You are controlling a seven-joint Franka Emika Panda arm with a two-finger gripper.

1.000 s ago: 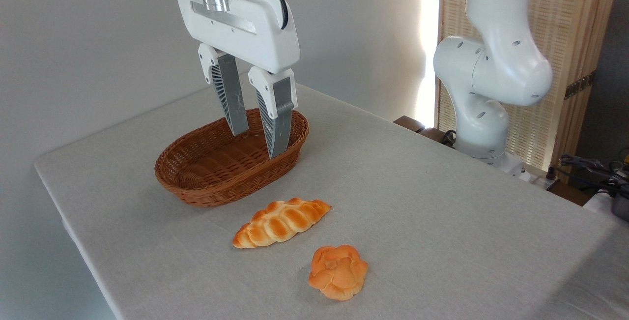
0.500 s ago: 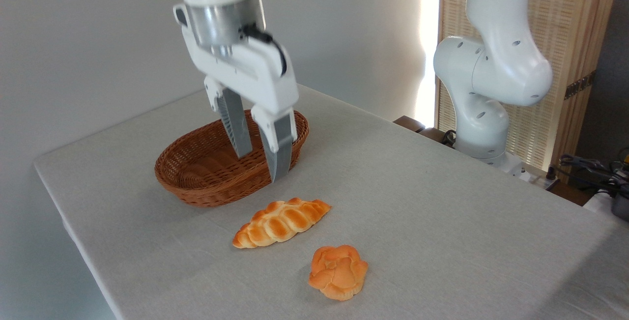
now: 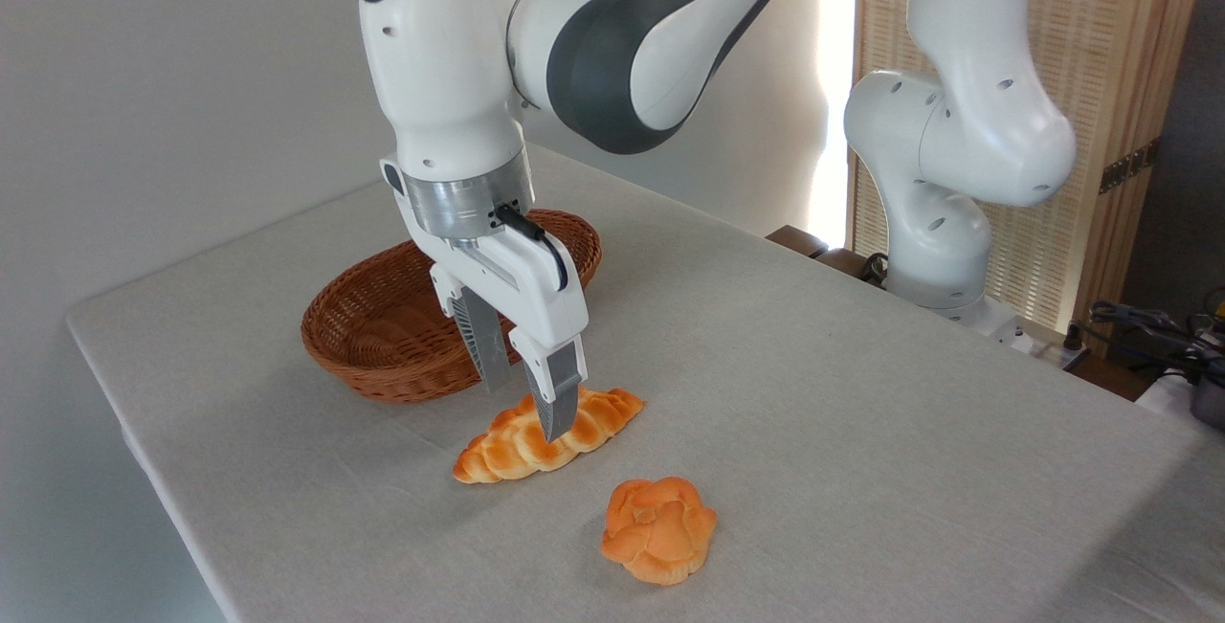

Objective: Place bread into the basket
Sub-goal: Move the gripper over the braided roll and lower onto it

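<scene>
The white two-finger tool (image 3: 524, 411), its fingers spread and grasping nothing, hangs directly over the middle of the long braided golden-orange bread (image 3: 547, 435), which lies on the grey counter (image 3: 861, 412) before the oval brown wicker basket (image 3: 383, 336), its long axis crossing the gap between the fingers.
</scene>
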